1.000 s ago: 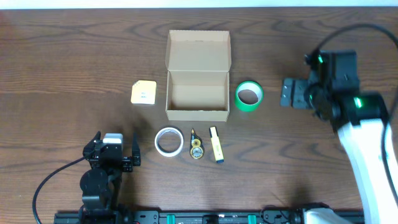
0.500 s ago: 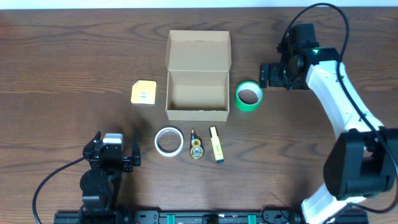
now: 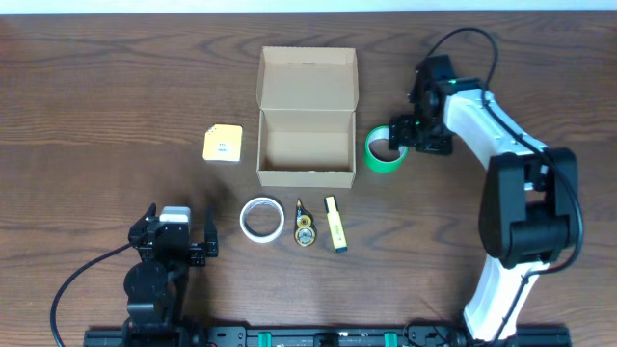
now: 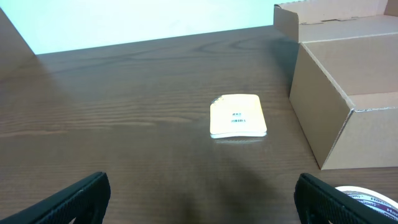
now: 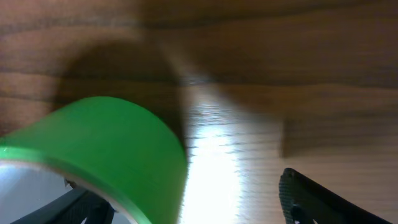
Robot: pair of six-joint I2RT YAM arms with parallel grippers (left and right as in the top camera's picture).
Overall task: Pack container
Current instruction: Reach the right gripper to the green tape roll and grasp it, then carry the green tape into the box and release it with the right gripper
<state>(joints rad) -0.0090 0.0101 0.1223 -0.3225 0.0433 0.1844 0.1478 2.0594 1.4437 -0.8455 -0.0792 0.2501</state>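
Observation:
The open tan cardboard container (image 3: pixel 307 145) stands mid-table, its lid flap folded back; its side shows in the left wrist view (image 4: pixel 348 81). A green tape roll (image 3: pixel 384 151) lies just right of it. My right gripper (image 3: pixel 401 137) is open at the roll's right side. In the right wrist view (image 5: pixel 193 205) one finger sits inside the green roll (image 5: pixel 106 146) and the other finger (image 5: pixel 311 199) outside it, straddling its wall. My left gripper (image 3: pixel 178 226) is open and empty at the front left, also in its wrist view (image 4: pixel 202 202).
A yellow square pad (image 3: pixel 223 144) lies left of the container and ahead of my left gripper (image 4: pixel 238 116). In front of the container lie a white tape roll (image 3: pixel 261 218), a small round gold-and-black item (image 3: pixel 304 230) and a yellow marker (image 3: pixel 335 223).
My right arm has swung left from the table's right side and come down onto the green tape roll. The left arm and the other things have not moved.

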